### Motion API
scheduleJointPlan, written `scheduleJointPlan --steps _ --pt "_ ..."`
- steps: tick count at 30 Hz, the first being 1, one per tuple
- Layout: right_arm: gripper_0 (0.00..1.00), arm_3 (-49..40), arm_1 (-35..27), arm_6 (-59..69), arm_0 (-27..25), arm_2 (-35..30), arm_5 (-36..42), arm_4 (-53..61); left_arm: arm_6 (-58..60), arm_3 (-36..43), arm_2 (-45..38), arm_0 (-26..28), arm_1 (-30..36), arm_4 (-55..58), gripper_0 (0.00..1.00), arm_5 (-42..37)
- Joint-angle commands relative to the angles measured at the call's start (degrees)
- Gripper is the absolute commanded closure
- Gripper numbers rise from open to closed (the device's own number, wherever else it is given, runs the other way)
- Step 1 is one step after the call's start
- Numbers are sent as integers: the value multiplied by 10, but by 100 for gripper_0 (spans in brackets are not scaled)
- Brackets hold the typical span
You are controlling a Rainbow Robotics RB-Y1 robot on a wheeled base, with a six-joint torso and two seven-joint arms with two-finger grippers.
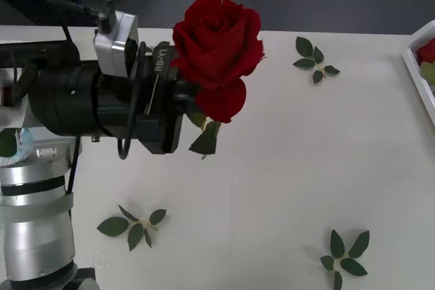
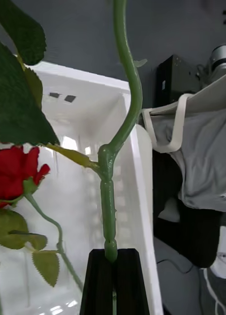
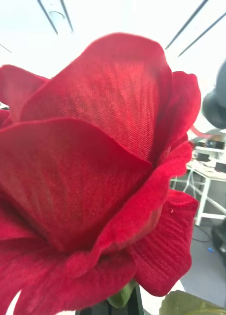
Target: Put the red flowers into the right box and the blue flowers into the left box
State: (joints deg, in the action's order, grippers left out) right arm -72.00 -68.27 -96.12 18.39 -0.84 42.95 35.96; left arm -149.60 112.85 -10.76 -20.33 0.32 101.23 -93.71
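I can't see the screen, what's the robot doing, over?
Left gripper raised, holding red rose. Right gripper shut on rose stem over right box. Path clear.

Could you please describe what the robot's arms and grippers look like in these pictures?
The left arm is a thick black cylinder with a silver block on top, a black cable looping beneath it, and white "RB-Y1" lettering near the wrist. A ribbed silver-grey column stands below it. The right gripper has flat, matte black fingers.
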Motion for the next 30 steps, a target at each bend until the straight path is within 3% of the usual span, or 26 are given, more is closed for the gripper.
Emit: scheduleJointPlan --steps 1,7,14,15,16,17,18,19,21,30 --pt "100 28 -17 -14 9 36 -39 -24 51 18 23 -12 -13 -22 100 18" --pt "100 82 -13 2 9 108 -125 -32 52 18 49 -23 -13 -71 100 43" --pt "98 123 8 12 7 126 -166 -36 63 18 74 -30 -13 -91 100 78" --pt "84 123 8 15 7 126 -166 -35 64 18 74 -30 -13 -89 100 78" --pt "77 123 8 16 7 125 -166 -34 66 18 74 -30 -13 -89 100 78" --pt "57 123 8 18 7 126 -166 -33 69 18 74 -30 -13 -89 100 78" --pt "50 123 7 19 7 125 -165 -33 70 18 73 -30 -13 -89 100 78" --pt "36 123 8 21 7 126 -168 -33 73 18 72 -29 -13 -88 100 78" --pt "21 123 7 25 7 125 -172 -33 77 18 69 -29 -13 -85 100 78" --pt "20 123 10 38 6 125 -186 -31 85 14 65 -27 -13 -77 100 78"
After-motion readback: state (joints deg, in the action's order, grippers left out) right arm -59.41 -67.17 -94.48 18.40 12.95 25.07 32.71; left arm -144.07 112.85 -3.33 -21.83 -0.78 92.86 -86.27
